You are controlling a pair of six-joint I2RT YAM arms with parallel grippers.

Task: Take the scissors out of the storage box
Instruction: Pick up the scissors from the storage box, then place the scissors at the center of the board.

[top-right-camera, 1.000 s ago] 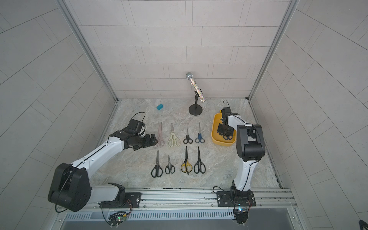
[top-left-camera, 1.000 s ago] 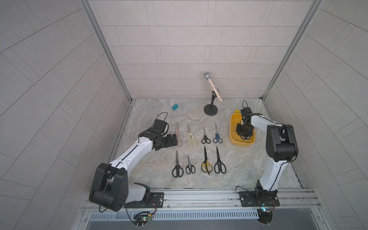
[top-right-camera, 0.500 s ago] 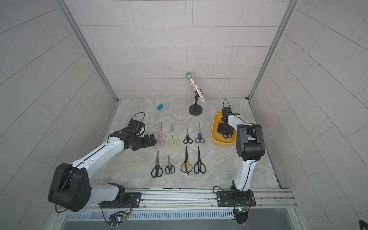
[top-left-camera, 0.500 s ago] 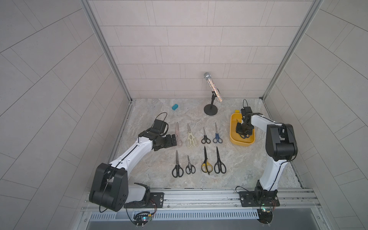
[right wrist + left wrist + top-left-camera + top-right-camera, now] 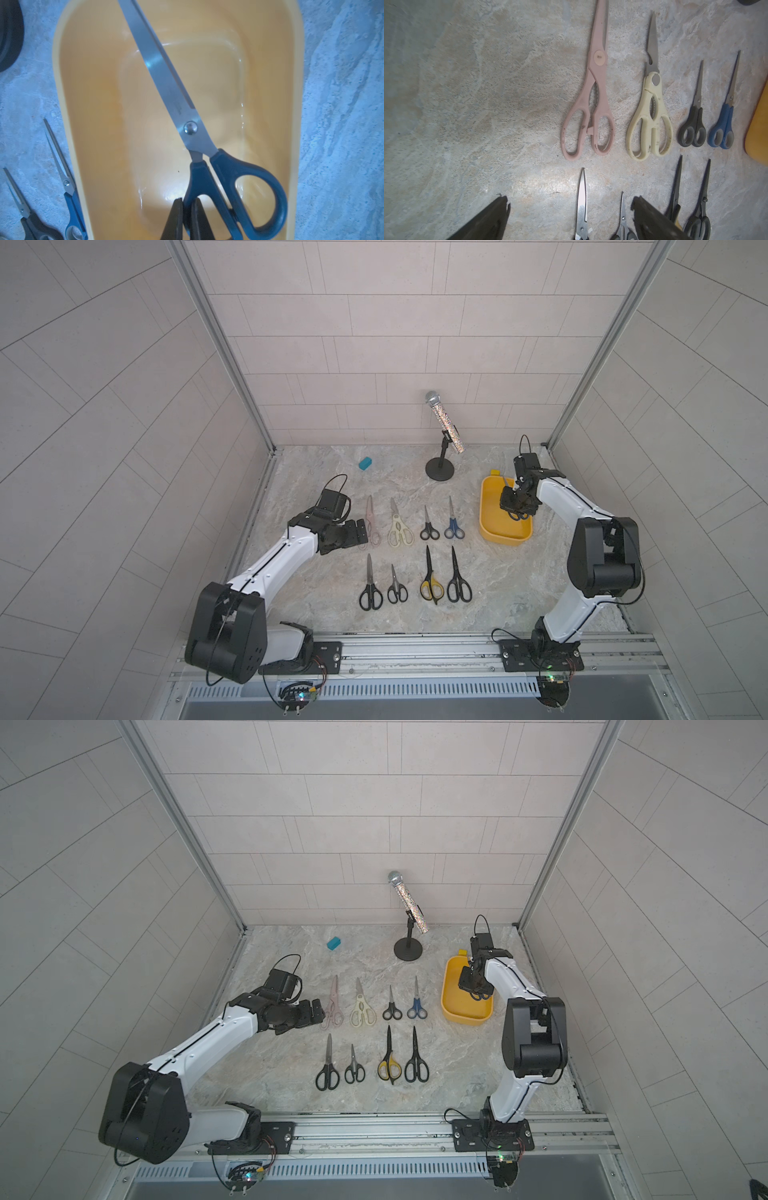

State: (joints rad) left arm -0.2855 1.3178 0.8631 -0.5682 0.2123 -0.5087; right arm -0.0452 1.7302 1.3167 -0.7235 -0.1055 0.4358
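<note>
Eight pairs of scissors already lie out on the surface in two rows of four near its middle, blades toward the back edge. The back row has a pink pair, a cream pair, a small black pair and a blue pair. The front row has a large black pair, a small grey pair, a yellow-and-black pair and a long black pair. The storage box sits close to the right edge, toward the back right corner, and holds one more, the dark-blue pair, lying slantwise across its floor. The right gripper reaches into the box with its jaws pinched narrowly on one handle of the dark-blue pair; whether that pair has left the floor cannot be told. The left gripper hangs wide and empty beside the pink pair. The task looks nearly finished: what is left is to lift this last pair clear of the rim and set it on the surface.
</note>
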